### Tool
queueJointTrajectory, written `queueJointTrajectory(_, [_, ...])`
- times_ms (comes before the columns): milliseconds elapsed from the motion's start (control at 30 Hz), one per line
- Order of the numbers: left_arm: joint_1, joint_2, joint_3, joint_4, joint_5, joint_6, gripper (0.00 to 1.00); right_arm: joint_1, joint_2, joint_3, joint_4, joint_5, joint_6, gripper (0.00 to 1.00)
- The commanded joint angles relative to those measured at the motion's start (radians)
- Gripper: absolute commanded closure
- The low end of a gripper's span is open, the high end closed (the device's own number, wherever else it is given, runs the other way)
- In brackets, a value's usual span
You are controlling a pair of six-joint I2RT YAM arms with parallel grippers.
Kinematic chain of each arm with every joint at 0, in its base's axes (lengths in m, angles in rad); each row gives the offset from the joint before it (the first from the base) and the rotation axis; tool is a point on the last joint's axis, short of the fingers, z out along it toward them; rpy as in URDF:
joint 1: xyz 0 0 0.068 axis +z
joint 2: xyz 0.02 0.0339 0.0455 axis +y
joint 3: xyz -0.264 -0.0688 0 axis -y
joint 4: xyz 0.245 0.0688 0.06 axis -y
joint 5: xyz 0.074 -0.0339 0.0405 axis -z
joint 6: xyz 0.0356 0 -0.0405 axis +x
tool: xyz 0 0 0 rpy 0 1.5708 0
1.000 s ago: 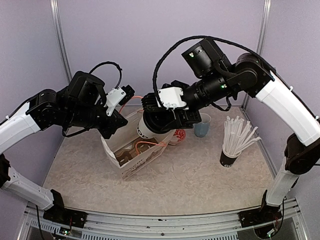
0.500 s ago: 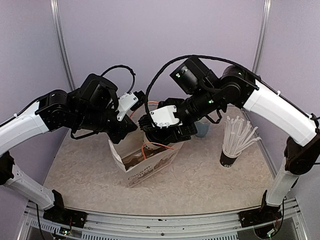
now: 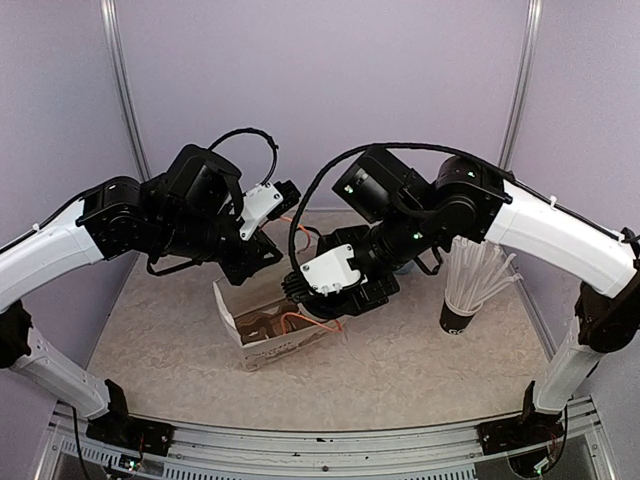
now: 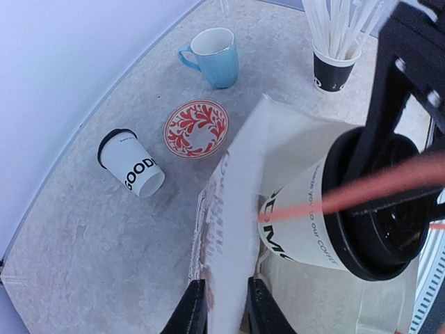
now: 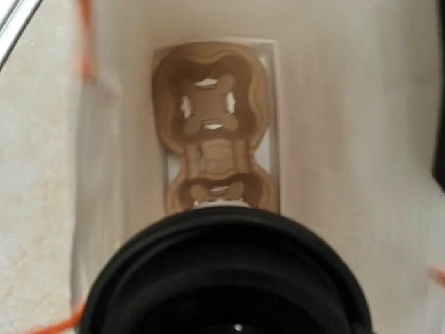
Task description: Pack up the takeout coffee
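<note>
One black-lidded paper cup point(image 4: 299, 223) at creased white bag point(image 4: 243, 174) mouth.

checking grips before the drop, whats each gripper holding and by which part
Left gripper is letting go of the paper bag's top edge. Right gripper holds a lidded cup at its lid end, at the bag's mouth.

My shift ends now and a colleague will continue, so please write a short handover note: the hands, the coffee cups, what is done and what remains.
The left hand is letting go of the paper bag wall.
The right hand is shut on one lidded cup, at the bag's mouth above the cardboard carrier.
The other cup is on the table beside the red saucer.
Done: nothing seated; the carrier slots in view look empty.
Left: seat this cup, then fetch and pack the other.
</note>
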Motion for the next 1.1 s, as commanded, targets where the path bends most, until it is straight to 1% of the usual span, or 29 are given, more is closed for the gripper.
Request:
queueJointTrajectory(0, [-0.007, -0.002, 0.05, 0.009, 0.003, -0.021, 0.74, 0.023, -0.053, -0.042, 0.003, 0.008, -0.004, 0.5])
queueJointTrajectory(167, [-0.013, -0.065, 0.041, 0.031, 0.05, -0.058, 0.61, 0.024, -0.068, -0.113, 0.005, 0.013, -0.001, 0.51])
queueJointTrajectory(233, [-0.015, -0.101, 0.032, 0.056, 0.056, -0.066, 0.58, 0.027, -0.072, -0.124, 0.0, 0.017, 0.001, 0.52])
queueJointTrajectory(300, [-0.013, -0.134, 0.002, 0.089, 0.031, -0.075, 0.51, 0.034, -0.079, -0.13, -0.012, 0.027, 0.001, 0.52])
queueJointTrajectory(367, [0.002, -0.171, -0.045, 0.131, -0.04, -0.104, 0.41, 0.047, -0.092, -0.141, -0.022, 0.04, 0.001, 0.52])
queueJointTrajectory(400, [0.029, -0.185, -0.071, 0.149, -0.047, -0.119, 0.4, 0.056, -0.1, -0.147, -0.034, 0.034, -0.005, 0.52])
queueJointTrajectory(500, [0.176, -0.185, -0.139, 0.191, 0.044, -0.18, 0.4, 0.082, -0.134, -0.186, -0.031, 0.013, -0.031, 0.51])
queueJointTrajectory(600, [0.237, -0.151, -0.211, 0.236, 0.087, -0.216, 0.41, 0.106, -0.169, -0.25, 0.045, 0.036, -0.05, 0.52])
queueJointTrajectory(700, [0.262, -0.102, -0.275, 0.272, 0.096, -0.247, 0.42, 0.128, -0.206, -0.334, 0.157, 0.086, -0.065, 0.52])
queueJointTrajectory(800, [0.272, -0.038, -0.311, 0.291, 0.113, -0.271, 0.43, 0.144, -0.23, -0.397, 0.214, 0.123, -0.093, 0.52])
queueJointTrajectory(900, [0.274, 0.013, -0.331, 0.329, 0.15, -0.274, 0.43, 0.152, -0.245, -0.429, 0.228, 0.139, -0.11, 0.52])
queueJointTrajectory(1067, [0.267, 0.025, -0.338, 0.397, 0.255, -0.241, 0.43, 0.153, -0.247, -0.438, 0.225, 0.166, -0.116, 0.51])
